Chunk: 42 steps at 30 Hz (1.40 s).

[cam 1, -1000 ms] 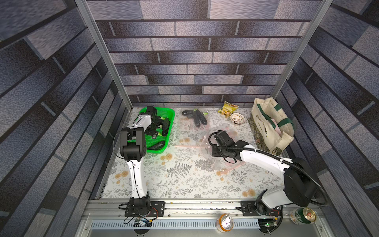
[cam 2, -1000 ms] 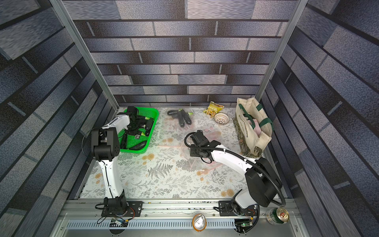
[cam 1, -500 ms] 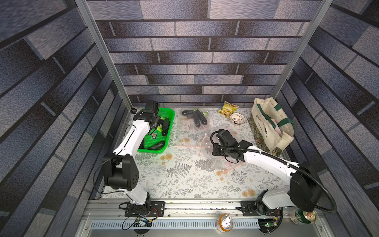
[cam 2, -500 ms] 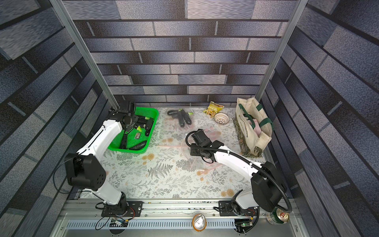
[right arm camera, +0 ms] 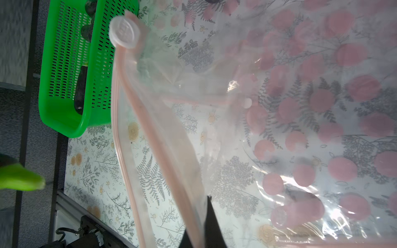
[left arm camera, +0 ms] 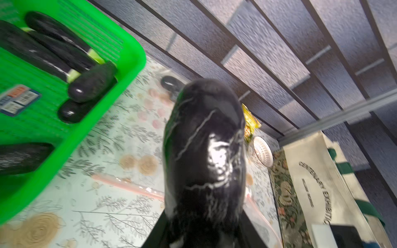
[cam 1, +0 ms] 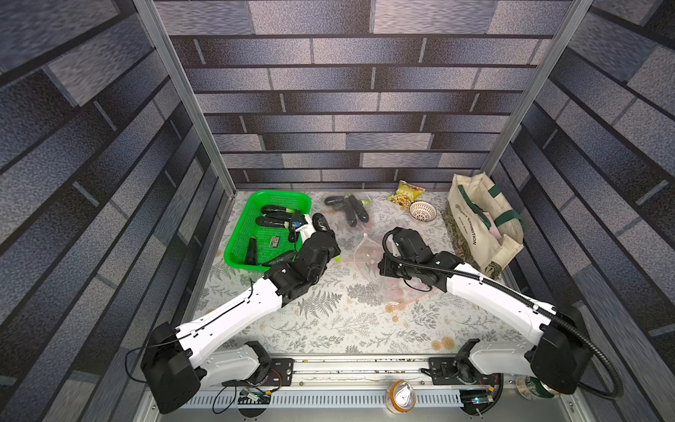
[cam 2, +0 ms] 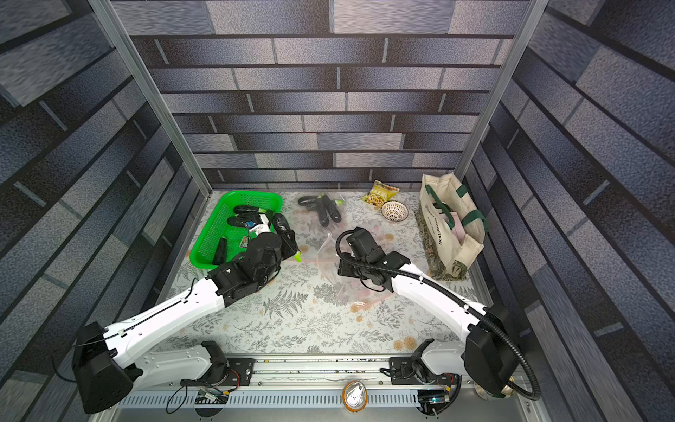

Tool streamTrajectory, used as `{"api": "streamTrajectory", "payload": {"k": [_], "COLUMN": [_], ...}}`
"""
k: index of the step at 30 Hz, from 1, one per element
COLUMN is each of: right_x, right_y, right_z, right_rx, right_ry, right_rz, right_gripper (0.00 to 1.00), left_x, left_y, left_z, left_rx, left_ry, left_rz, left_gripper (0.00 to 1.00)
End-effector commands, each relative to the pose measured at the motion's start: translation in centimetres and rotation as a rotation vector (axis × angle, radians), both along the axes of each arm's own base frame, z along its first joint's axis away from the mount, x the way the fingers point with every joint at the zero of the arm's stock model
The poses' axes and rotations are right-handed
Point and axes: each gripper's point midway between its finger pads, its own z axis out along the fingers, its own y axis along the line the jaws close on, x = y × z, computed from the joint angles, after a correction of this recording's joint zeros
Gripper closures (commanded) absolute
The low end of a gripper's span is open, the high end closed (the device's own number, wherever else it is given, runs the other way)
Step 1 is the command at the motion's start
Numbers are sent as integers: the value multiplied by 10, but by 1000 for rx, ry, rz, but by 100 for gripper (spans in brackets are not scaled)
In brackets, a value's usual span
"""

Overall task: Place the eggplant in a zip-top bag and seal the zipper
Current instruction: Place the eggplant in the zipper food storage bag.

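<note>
Grey brick-patterned walls [cam 1: 328, 91] enclose a fern-printed tabletop [cam 1: 328, 329] on 3 sides.

The table [cam 1: 328, 321] wears a fern-print cloth. A green basket [cam 1: 233, 261] sits at its far left corner. A few eggplants [cam 1: 352, 213], a snack packet [cam 1: 406, 192] and a small white bowl [cam 1: 422, 211] lie along the back. A tote bag [cam 1: 475, 226] stands at the right edge, and a pink-dotted zip-top bag [cam 1: 365, 252] lies mid-table.

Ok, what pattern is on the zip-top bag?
The bag is clear with pink dots and a pink zipper; best in the right wrist view.
</note>
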Motion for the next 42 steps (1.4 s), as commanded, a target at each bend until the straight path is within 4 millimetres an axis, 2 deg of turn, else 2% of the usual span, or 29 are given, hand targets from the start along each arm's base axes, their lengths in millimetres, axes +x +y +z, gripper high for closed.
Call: {"api": "streamTrajectory", "payload": {"k": [1, 6, 9, 11, 15, 22, 28, 31, 34, 37, 42], "right_x": [0, 1, 2, 3, 5, 7, 8, 7, 6, 6, 4], "right_y": [7, 9, 10, 10, 7, 2, -2, -2, -3, -4, -5], "right_z": [22, 28, 33, 37, 44, 48, 47, 46, 44, 44, 42], "right_rx": [75, 96, 111, 119, 122, 111, 90, 85, 79, 74, 61], "right_ry": [-8, -13, -19, -28, -52, -75, -86, -84, -85, -87, -89], "right_rz": [-8, -14, -20, -23, -40, -55, -60, -58, -54, -51, -41], "right_gripper": [100, 100, 100, 100, 100, 100, 100, 100, 100, 100, 100], "left_x": [3, -7, -9, -11, -14, -19, -25, -25, -21, -15, 4], "left_y": [-18, -48, -64, -72, -81, -88, -86, -76, -57, -25, 46], "left_z": [32, 19, -4, -17, -29, -36, -28, -19, -8, -1, 0], "left_rx": [-96, -24, -3, 2, 56, 68, 60, 61, 74, 132, 256], "left_ry": [-151, -156, -124, -101, -88, -59, -58, -68, -59, -5, 148], "left_rz": [37, -8, -42, -52, -53, -81, -93, -76, -41, 10, 0], "left_gripper": [79, 78, 75, 75, 72, 53, 35, 31, 27, 25, 26]}}
